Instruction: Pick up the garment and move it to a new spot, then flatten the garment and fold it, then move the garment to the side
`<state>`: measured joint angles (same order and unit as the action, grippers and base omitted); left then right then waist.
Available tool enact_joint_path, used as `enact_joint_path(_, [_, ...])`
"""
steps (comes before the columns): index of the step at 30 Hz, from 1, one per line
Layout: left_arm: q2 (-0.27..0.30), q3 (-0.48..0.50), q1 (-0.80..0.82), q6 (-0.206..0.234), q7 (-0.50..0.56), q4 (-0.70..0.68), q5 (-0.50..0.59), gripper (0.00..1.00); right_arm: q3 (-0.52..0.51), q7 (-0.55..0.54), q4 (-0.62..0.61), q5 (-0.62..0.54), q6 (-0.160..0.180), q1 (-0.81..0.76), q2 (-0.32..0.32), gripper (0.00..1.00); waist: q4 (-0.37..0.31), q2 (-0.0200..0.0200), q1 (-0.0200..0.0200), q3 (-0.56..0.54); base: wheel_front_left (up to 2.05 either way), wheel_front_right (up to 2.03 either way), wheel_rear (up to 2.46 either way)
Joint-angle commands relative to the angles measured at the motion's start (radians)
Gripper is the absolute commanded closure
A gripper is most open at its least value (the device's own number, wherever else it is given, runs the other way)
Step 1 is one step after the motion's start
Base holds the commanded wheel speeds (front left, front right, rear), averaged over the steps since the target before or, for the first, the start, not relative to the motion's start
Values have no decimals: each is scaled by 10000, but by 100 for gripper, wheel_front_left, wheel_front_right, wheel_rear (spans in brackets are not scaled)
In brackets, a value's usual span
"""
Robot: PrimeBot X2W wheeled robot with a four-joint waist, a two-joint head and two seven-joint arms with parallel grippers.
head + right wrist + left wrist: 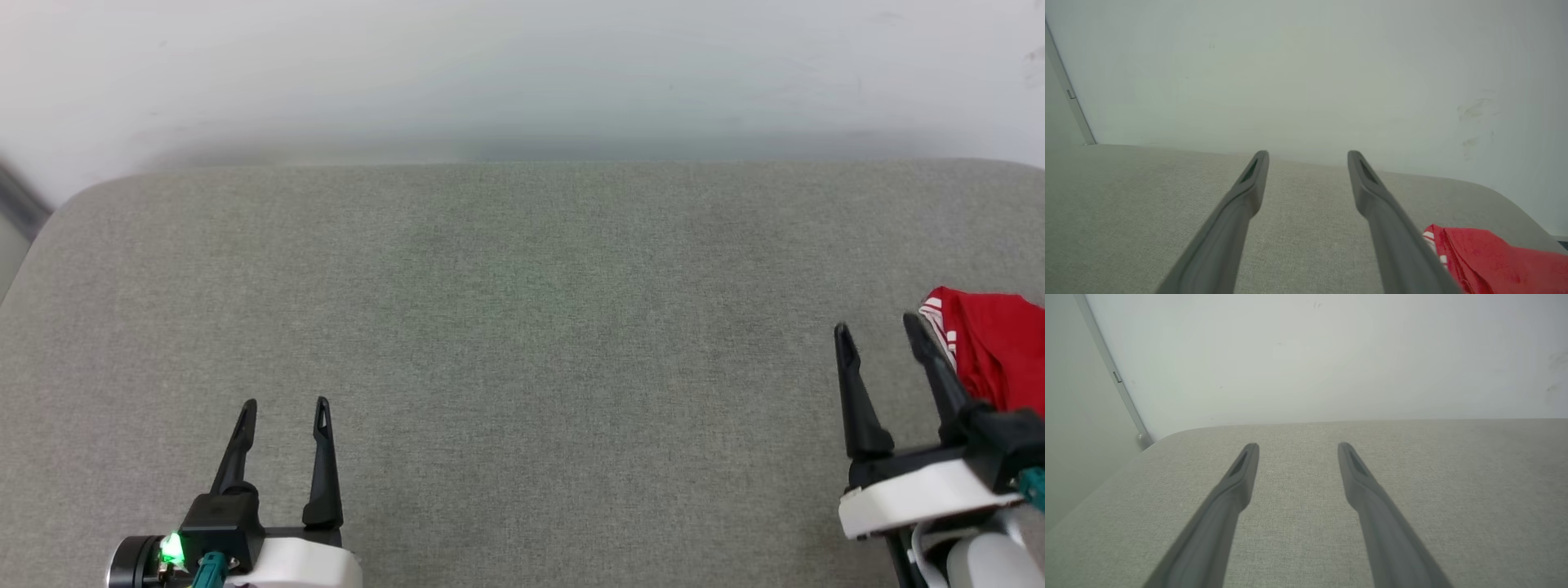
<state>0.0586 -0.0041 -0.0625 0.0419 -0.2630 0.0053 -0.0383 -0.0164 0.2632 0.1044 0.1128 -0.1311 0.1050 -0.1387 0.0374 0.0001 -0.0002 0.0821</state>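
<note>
Right claw point(875, 324) has its two fingers spread wide with nothing between them, moving just beside the garment point(996, 343). That's the red jersey with the striped trim, lumped at the far right of the grey padded table point(522, 327). It's mostly cut off by the edge of the head view, so I can't tell if it's folded or just bunched. Left claw point(286, 403) is spread the same way, holding nothing, well apart from the cloth on the other side.

My read is that this fits two stories — jersey waiting at the side for a grab, or jersey set aside with the job done. Either way the right arm is the one near it — and the wide middle of the table is where any spreading out would fit.
</note>
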Motion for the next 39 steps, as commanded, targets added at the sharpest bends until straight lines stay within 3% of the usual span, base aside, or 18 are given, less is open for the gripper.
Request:
enact_joint_path(1, [-4, -23, -111, -58, -20, 33, -6, 0, -56, 15, -59, -83, 8, -243, 147, 0, 24, -1, 2, -38, 0, 0, 0])
enact_joint_path(9, [-32, -74, -181, -242, -20, 98, -61, 0, -524, 15, -638, -31, 8, -1277, 683, 0, 34, -1, 2, -196, 0, 0, 0])
enact_joint_path(20, [-57, -33, -326, -403, -20, 177, -101, 0, -603, 16, -1026, 54, 8, -1904, 881, 0, -42, -1, 2, -380, 0, 0, 0])
enact_joint_path(21, [-58, -36, -225, -390, 0, 217, -107, 100, -611, 0, -964, 37, 0, -1802, 830, 100, -45, -1, 2, -395, 0, 0, 0])
enact_joint_path(25, [-79, -51, -352, -390, 49, 619, -120, 100, -591, -34, -580, 53, 0, -1911, 832, 100, -47, -1, 2, -400, 0, 0, 0])
enact_joint_path(39, [-66, 148, 29, -625, 682, 929, -2855, 100, -543, -592, -258, 2755, 1, -1565, 754, 100, -81, -1, 2, -440, 0, 0, 0])
